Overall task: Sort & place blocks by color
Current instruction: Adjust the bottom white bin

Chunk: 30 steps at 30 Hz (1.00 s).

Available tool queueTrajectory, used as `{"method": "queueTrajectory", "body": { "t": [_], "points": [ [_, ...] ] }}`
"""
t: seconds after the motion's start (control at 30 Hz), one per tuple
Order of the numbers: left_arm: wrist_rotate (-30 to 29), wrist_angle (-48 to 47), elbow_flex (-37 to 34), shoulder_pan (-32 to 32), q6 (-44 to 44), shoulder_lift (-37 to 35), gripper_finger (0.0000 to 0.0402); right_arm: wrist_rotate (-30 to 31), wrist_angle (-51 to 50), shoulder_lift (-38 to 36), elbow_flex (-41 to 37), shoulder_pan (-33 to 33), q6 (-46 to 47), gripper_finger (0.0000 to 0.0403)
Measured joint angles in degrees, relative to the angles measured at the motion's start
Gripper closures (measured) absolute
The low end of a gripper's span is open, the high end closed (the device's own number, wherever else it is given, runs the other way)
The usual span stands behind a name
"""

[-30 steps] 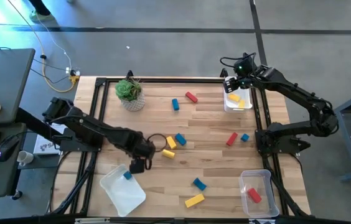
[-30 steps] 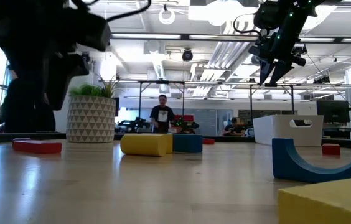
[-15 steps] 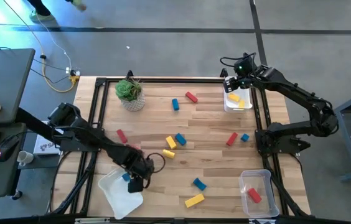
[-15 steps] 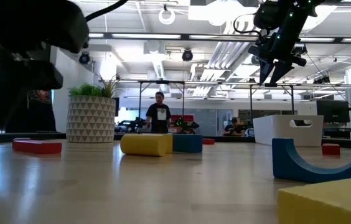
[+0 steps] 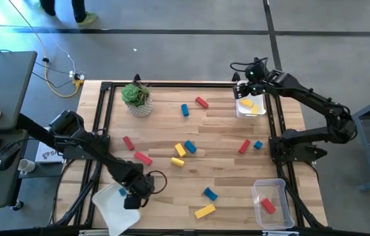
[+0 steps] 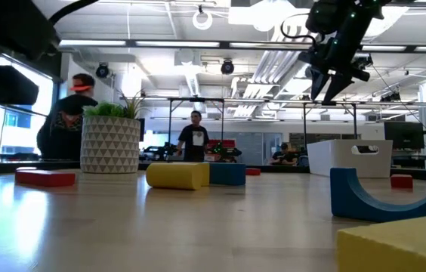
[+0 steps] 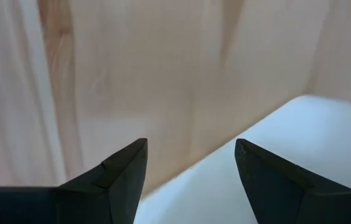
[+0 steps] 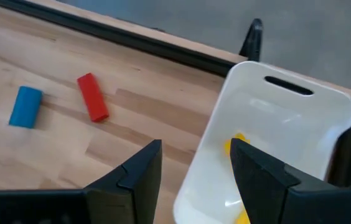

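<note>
Judged well short of half done. Counted as sorted: yellow blocks (image 5: 249, 105) in the white tray (image 5: 250, 117) at the far right corner, one red (image 5: 268, 206) in the clear tray (image 5: 256, 190) at the near right, and what looked like one blue (image 5: 121, 192) in the flat tray (image 5: 109, 213) at the near left.

Left loose on the desk (image 5: 224, 170), about eleven:
- Far side: a blue (image 5: 185, 110) and a red (image 5: 201, 102).
- Left of middle: two reds (image 5: 128, 143) (image 5: 143, 157).
- Middle: two yellows (image 5: 180, 150) (image 5: 177, 161) with a blue (image 5: 190, 148) just beside them.
- Right: a red (image 5: 244, 146) near a blue (image 5: 258, 145).
- Near edge: a blue (image 5: 210, 193) and a yellow (image 5: 205, 211).

Found the left end effector (image 7: 191, 146) low over the flat tray's edge, fingers wide, nothing between them. Found the right end effector (image 8: 194, 146) hanging above the white tray, fingers fairly wide, likewise empty.

Noted pale wooden planks in a black frame, with a potted plant (image 5: 136, 98) near the far left corner. Around the desk: grey floor, loose cables and a laptop (image 5: 1, 85) off to the left. Beyond, from desk height: a bright open workshop under strip lights, with one person (image 6: 195, 140) standing far back and another (image 6: 66, 128) closer at the left.
</note>
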Motion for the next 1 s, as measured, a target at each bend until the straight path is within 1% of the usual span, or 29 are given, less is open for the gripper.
{"method": "queueTrajectory", "body": {
  "t": [0.1, 0.2, 0.37, 0.43, 0.6, 0.73, 0.83, 0.93, 1.0],
  "points": [
    [-1.5, -2.2, 0.0, -0.5, -0.4, -0.1, 0.017, 0.1, 0.0, 0.0, 0.0, 1.7, 0.5, 0.0226],
    [-1.6, -2.6, 0.4, -0.7, -2.1, -0.8, 0.017, 0.4, 0.0, 0.0, 0.0, 3.2, 0.8, 0.0226],
    [-3.5, -4.0, 4.2, -1.7, -4.8, -3.0, 0.017, 0.4, 0.0, 0.0, 0.0, 4.8, 1.6, 0.0226],
    [-4.7, -4.8, 6.2, -2.5, -6.9, -4.1, 0.017, 0.4, 0.0, 0.0, 0.0, 5.4, 1.7, 0.0226],
    [-4.7, -4.8, 10.2, -5.9, -14.3, -5.0, 0.017, 0.5, 0.0, 0.0, 0.0, 6.3, 3.5, 0.0226],
    [-4.1, -4.0, 10.8, -9.1, -18.1, -4.5, 0.017, 2.0, 0.0, 0.0, 0.0, 7.0, 5.9, 0.0226],
    [-5.1, -7.5, 10.8, -11.2, -22.7, -4.3, 0.017, 2.4, 0.0, 0.0, 0.0, 7.7, 7.3, 0.0226],
    [-6.0, -13.4, 10.8, -12.9, -27.7, -4.3, 0.017, 2.4, 0.0, 0.0, 0.0, 8.9, 8.9, 0.0226],
    [-5.9, -16.8, 10.8, -13.6, -29.5, -4.3, 0.017, 2.4, 0.0, 0.0, 0.0, 10.0, 9.5, 0.0226]
  ]
}}
